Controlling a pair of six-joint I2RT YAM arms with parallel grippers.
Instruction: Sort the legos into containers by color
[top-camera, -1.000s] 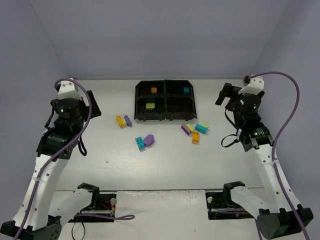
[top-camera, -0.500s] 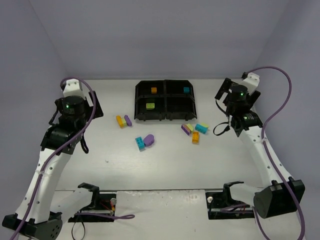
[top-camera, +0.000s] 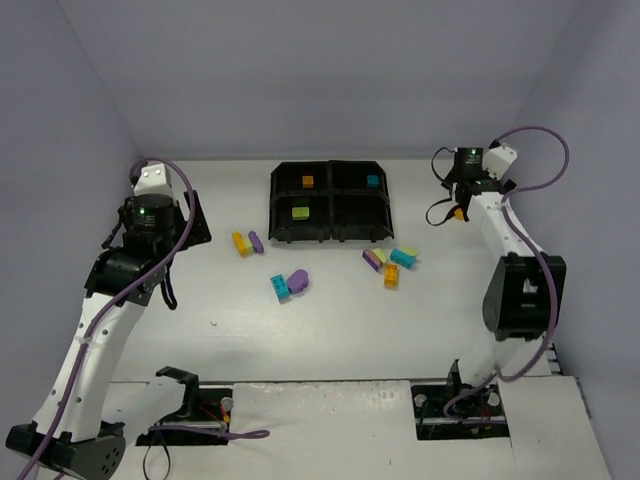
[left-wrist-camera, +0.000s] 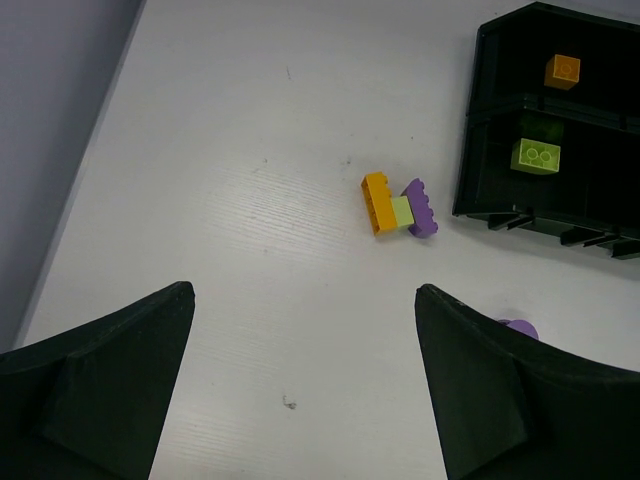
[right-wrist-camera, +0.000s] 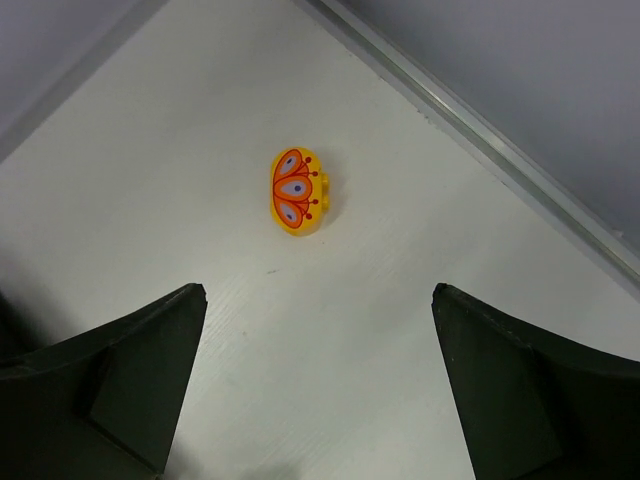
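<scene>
My left gripper (left-wrist-camera: 302, 295) hangs above the table (left-wrist-camera: 230, 200) with its fingers spread wide and nothing between them. Ahead of it, a little to the right, three legos lie pressed together in a row: a loose orange brick (left-wrist-camera: 377, 203), a loose yellow-green brick (left-wrist-camera: 402, 212) and a purple brick (left-wrist-camera: 421, 208). Just right of that row stands the black tray (left-wrist-camera: 472, 160). Its compartment nearest this hand holds a sorted yellow-green brick (left-wrist-camera: 536, 154), and the one beyond it holds a sorted orange brick (left-wrist-camera: 562, 71). A rounded purple piece (left-wrist-camera: 515, 327) peeks out from behind my right-side finger; from above it touches a loose teal brick (top-camera: 280, 287).

My right gripper (right-wrist-camera: 318, 290) also has its jaws apart and grips nothing. Ahead of it, slightly left of centre, a rounded yellow piece (right-wrist-camera: 296, 191) with a red printed pattern lies alone, near the table's edge. The tray sits well apart from this hand, toward my other arm, with a sorted teal brick (top-camera: 373, 181) in the compartment on this hand's side. A cluster of five legos (top-camera: 400, 257) lies just beside the tray's corner.
</scene>
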